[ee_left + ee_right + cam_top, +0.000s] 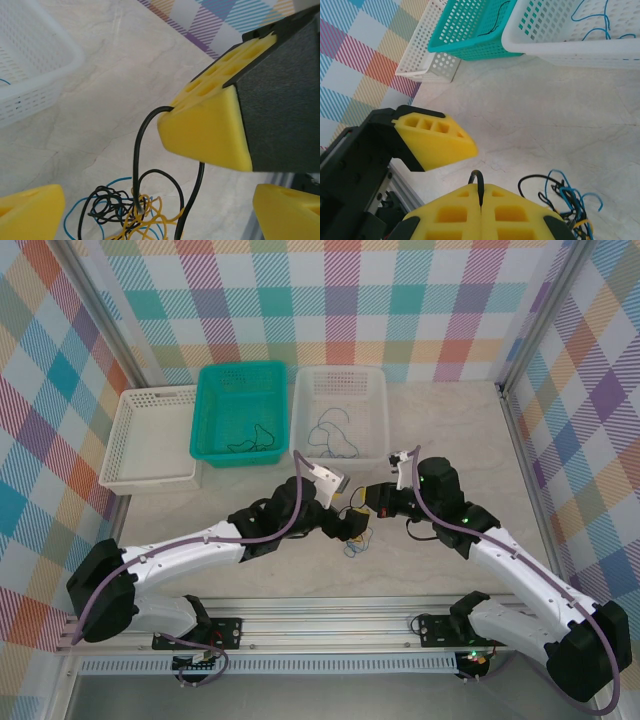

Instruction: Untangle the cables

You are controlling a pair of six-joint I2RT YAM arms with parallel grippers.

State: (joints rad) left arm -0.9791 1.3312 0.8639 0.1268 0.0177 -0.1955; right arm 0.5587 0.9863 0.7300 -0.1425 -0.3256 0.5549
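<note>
cables [357,540]: we see them clumped on the worktop [450,440], near both grippers
right gripper [481,192]: clenched on a black cable [137,160] — it rises from the clump
left gripper [160,215]: released, fingers wide

Robot lab test cell: plaid backdrop panels [340,300] around three sides, aluminium extrusion rail [330,625] along worktop [440,440] near edge, sorting baskets [240,368] at far edge.
</note>
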